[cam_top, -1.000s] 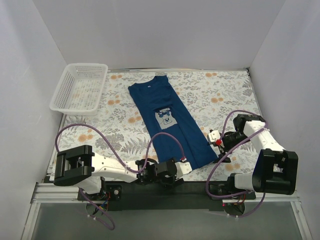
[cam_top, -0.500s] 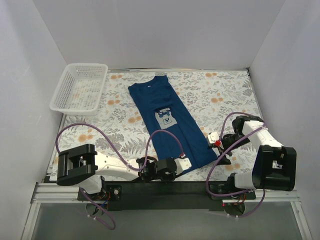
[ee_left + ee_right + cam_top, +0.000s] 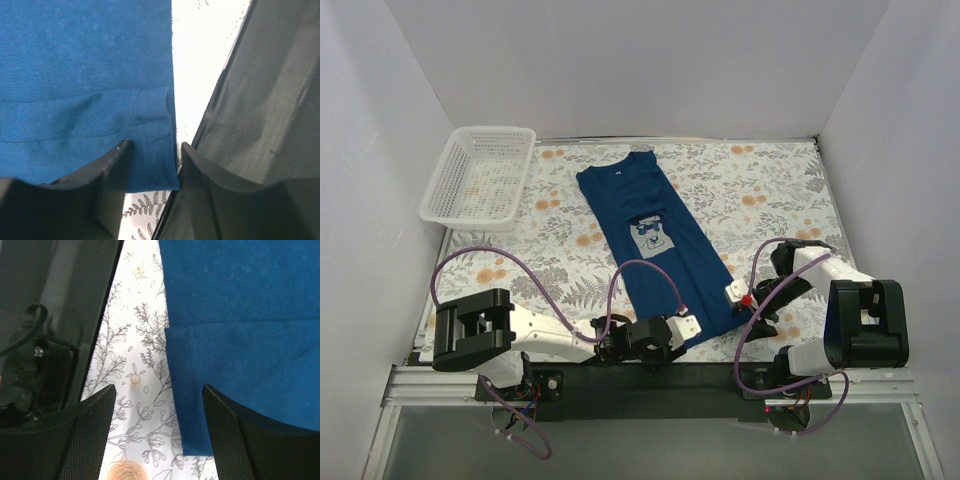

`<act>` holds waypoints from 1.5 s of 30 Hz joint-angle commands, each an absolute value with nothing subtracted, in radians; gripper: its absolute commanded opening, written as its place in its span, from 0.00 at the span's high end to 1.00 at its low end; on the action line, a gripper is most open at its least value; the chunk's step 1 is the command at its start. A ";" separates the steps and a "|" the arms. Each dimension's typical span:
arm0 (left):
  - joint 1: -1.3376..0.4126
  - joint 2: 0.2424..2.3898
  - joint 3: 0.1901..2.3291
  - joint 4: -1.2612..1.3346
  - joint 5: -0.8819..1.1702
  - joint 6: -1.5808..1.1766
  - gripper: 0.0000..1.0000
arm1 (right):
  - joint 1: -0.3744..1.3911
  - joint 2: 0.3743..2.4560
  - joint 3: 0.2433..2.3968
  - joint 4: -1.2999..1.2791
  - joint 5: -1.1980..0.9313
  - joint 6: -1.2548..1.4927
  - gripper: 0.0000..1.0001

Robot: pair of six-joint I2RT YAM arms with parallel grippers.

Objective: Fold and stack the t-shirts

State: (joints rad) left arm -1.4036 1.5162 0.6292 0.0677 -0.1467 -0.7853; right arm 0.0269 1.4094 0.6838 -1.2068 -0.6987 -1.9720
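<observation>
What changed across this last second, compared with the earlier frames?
The right gripper moved left and back toward the bases, reaching the hem's right corner on the navy blue short-sleeved t-shirt. The left gripper edged slightly forward at the hem's left corner. Both straddle the fabric with jaws open; nothing is gripped. The shirt and the white plastic lattice basket stayed put.

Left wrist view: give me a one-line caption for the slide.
Left gripper, jaws open, straddles a hem corner of the t-shirt on the floral cloth.
</observation>
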 commanded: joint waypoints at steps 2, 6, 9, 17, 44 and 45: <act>-1.404 1.465 0.598 0.049 -0.144 -0.792 0.53 | 0.052 1.419 0.687 -1.111 -0.690 -2.226 0.37; -1.404 1.431 0.592 0.052 -0.135 -0.781 0.50 | 0.054 1.446 0.709 -1.100 -0.693 -2.206 0.38; -1.404 1.451 0.601 0.034 -0.146 -0.782 0.51 | 0.054 1.451 0.716 -1.095 -0.696 -2.201 0.39; -1.410 1.614 0.692 -0.055 -0.210 -0.830 0.65 | 0.054 1.433 0.747 -1.100 -0.693 -2.163 0.40; -1.420 1.516 0.643 -0.018 -0.175 -0.922 0.99 | 0.071 1.324 0.672 -0.997 -0.626 -2.071 0.52; -1.420 1.517 0.644 -0.014 -0.175 -0.920 0.99 | 0.069 1.315 0.676 -1.003 -0.644 -2.072 0.52</act>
State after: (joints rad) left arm -1.4113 1.5139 0.6514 -0.0002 -0.2119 -0.9043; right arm 0.0643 1.3594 0.6712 -0.9878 -0.6048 -1.9720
